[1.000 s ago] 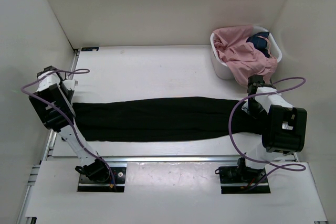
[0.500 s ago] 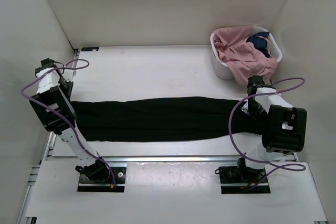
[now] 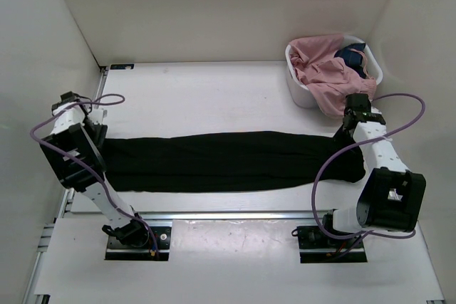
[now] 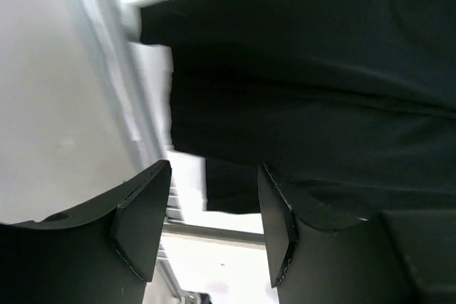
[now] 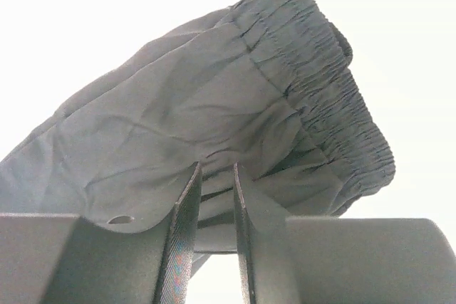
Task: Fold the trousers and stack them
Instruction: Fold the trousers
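Note:
The black trousers (image 3: pixel 228 161) lie stretched flat across the table, leg ends at the left and waistband at the right. My left gripper (image 3: pixel 85 115) hangs just past the leg ends. In the left wrist view this gripper (image 4: pixel 210 226) is open with nothing between its fingers (image 4: pixel 142 218), and the dark trousers (image 4: pixel 320 69) lie beyond. My right gripper (image 3: pixel 353 115) hovers over the waistband end, next to the basket. Seen from the right wrist, that gripper (image 5: pixel 214 211) has its jaws a little apart, with the elastic waistband (image 5: pixel 335 105) beyond the tips.
A white basket (image 3: pixel 303 94) at the far right holds pink clothing (image 3: pixel 328 69) and a dark blue garment (image 3: pixel 353 55). White walls close the table in on the left, back and right. A metal rail (image 3: pixel 214 215) runs along the near edge.
Both grippers have opened and let go of the trousers' ends. The left one rose slightly; the right one rose and moved toward the basket. The trousers stay flat.

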You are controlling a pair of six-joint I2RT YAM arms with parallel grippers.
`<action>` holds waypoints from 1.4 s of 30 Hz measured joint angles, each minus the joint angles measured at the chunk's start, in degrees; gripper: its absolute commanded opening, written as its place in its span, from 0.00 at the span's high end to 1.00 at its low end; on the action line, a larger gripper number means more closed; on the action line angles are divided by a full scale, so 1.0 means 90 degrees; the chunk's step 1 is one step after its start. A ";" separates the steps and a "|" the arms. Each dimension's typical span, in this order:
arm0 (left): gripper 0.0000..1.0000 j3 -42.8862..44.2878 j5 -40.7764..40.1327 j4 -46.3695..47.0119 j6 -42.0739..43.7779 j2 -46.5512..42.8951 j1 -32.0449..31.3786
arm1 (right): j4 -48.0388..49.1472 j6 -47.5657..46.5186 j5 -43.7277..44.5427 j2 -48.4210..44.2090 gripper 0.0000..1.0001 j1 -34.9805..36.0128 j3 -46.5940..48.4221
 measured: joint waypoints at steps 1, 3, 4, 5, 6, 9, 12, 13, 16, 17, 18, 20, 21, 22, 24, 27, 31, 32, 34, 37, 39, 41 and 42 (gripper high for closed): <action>0.38 -0.0129 0.0002 0.0000 -0.0022 0.0039 0.0005 | -0.0002 -0.0027 -0.0049 -0.0034 0.70 0.0000 0.0002; 0.40 -0.0253 0.0002 0.0010 -0.0100 0.0226 0.0010 | -0.0034 -0.0044 -0.0134 -0.0058 0.70 0.0000 -0.0010; 0.43 -0.0274 0.0005 0.0024 -0.0138 0.0359 0.0012 | -0.0041 -0.0044 -0.0189 -0.0078 0.70 0.0000 -0.0051; 0.46 -0.0274 0.0005 0.0049 -0.0187 0.0483 0.0012 | -0.0039 -0.0041 -0.0221 -0.0097 0.70 0.0000 -0.0112; 0.64 -0.0274 0.0005 0.0078 -0.0231 0.0583 0.0012 | -0.0024 -0.0029 -0.0267 -0.0124 0.70 0.0000 -0.0202; 0.86 -0.0306 -0.0019 0.0146 -0.0272 0.0687 0.0012 | -0.0022 0.0041 -0.0408 -0.0177 0.70 0.0000 -0.0532; 0.86 -0.0529 -0.0090 0.0272 -0.0211 0.0566 0.0019 | -0.0015 0.0109 -0.0522 -0.0177 0.70 0.0000 -0.0903; 0.86 -0.0695 -0.0121 0.0299 -0.0168 0.0469 0.0029 | -0.0019 0.0138 -0.0546 -0.0177 0.70 0.0000 -0.0993; 0.86 -0.1256 -0.0214 0.0299 -0.0015 0.0056 0.0100 | 0.0010 0.0192 -0.0580 -0.0206 0.70 0.0000 -0.1171; 0.86 -0.1447 -0.0243 0.0289 0.0063 -0.0104 0.0148 | 0.0012 0.0206 -0.0597 -0.0228 0.70 0.0000 -0.1214; 0.86 -0.1649 -0.0279 0.0291 0.0117 -0.0274 0.0204 | 0.0022 0.0211 -0.0600 -0.0248 0.70 0.0000 -0.1258; 0.86 -0.1972 -0.0369 0.0236 0.0245 -0.0534 0.0345 | 0.0024 0.0226 -0.0600 -0.0272 0.70 0.0000 -0.1311; 0.86 -0.2081 -0.0401 0.0214 0.0296 -0.0595 0.0398 | 0.0039 0.0228 -0.0597 -0.0274 0.70 0.0000 -0.1331; 0.85 -0.2144 -0.0432 0.0192 0.0338 -0.0617 0.0452 | 0.0041 0.0231 -0.0600 -0.0274 0.70 0.0000 -0.1343; 0.62 -0.2149 -0.0483 0.0165 0.0401 -0.0617 0.0515 | 0.0046 0.0228 -0.0600 -0.0274 0.70 0.0000 -0.1353; 0.46 -0.1746 -0.0442 0.0063 0.0311 -0.0612 0.0517 | 0.0053 0.0228 -0.0600 -0.0277 0.70 0.0000 -0.1355; 0.44 -0.0661 -0.0214 0.0223 0.0066 -0.0534 0.0517 | 0.0056 0.0228 -0.0600 -0.0277 0.70 0.0000 -0.1355; 0.44 -0.0425 -0.0172 0.0296 -0.0002 -0.0459 0.0515 | 0.0056 0.0226 -0.0600 -0.0279 0.70 0.0000 -0.1355; 0.44 -0.0010 -0.0097 0.0423 -0.0143 -0.0204 0.0512 | 0.0053 0.0221 -0.0600 -0.0289 0.70 0.0000 -0.1358; 0.44 0.0245 -0.0022 0.0551 -0.0308 0.0257 0.0512 | 0.0046 0.0216 -0.0597 -0.0347 0.70 0.0000 -0.1370; 0.44 0.0260 0.0007 0.0537 -0.0369 0.0610 0.0512 | 0.0046 0.0202 -0.0595 -0.0415 0.70 0.0000 -0.1375; 0.46 0.0214 0.0058 0.0515 -0.0393 0.0855 0.0512 | 0.0036 0.0197 -0.0593 -0.0459 0.70 0.0000 -0.1375; 0.50 0.0165 0.0095 0.0493 -0.0398 0.0928 0.0515 | 0.0029 0.0194 -0.0593 -0.0471 0.70 0.0000 -0.1375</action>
